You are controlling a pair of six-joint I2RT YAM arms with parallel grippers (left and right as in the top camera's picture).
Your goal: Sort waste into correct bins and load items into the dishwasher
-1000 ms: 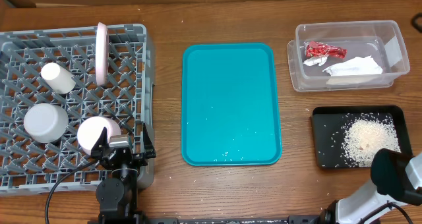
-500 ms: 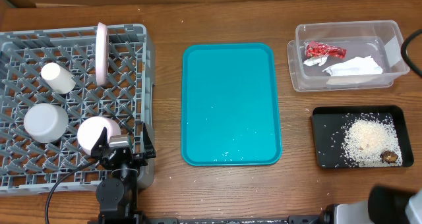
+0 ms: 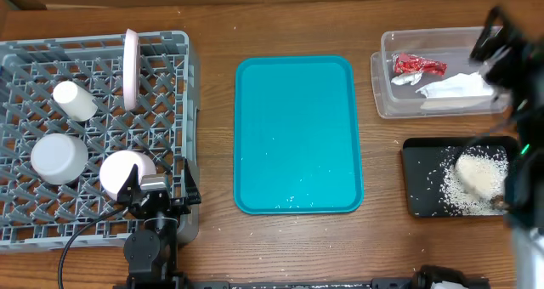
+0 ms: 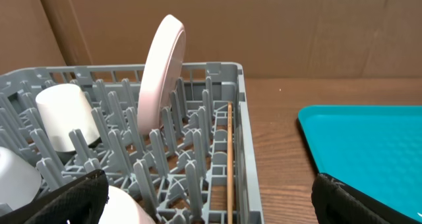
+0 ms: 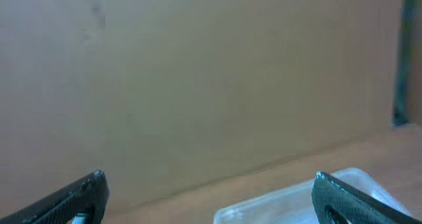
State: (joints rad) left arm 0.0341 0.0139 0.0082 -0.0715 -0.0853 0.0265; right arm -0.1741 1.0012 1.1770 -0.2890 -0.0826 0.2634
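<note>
The grey dish rack (image 3: 93,42) at the left holds an upright pink plate (image 3: 131,68), a white cup (image 3: 75,100) and two white bowls (image 3: 58,158). My left gripper (image 3: 157,191) hovers open and empty over the rack's front right corner (image 4: 211,201). In the left wrist view the plate (image 4: 161,66), the cup (image 4: 62,115) and a wooden stick (image 4: 229,158) lie in the rack (image 4: 244,118). The clear bin (image 3: 442,38) holds a red wrapper (image 3: 418,65) and white paper (image 3: 455,87). My right gripper (image 3: 497,42), blurred, is open and empty (image 5: 211,201) by the bin's right end.
A teal tray (image 3: 297,136) with a few crumbs lies in the middle and shows in the left wrist view (image 4: 369,145). A black tray (image 3: 421,153) with rice (image 3: 476,174) sits at the front right, partly under my right arm. A cardboard wall stands behind the table.
My right arm has swung in from beyond the right edge to the clear bin. The left arm has not moved.
</note>
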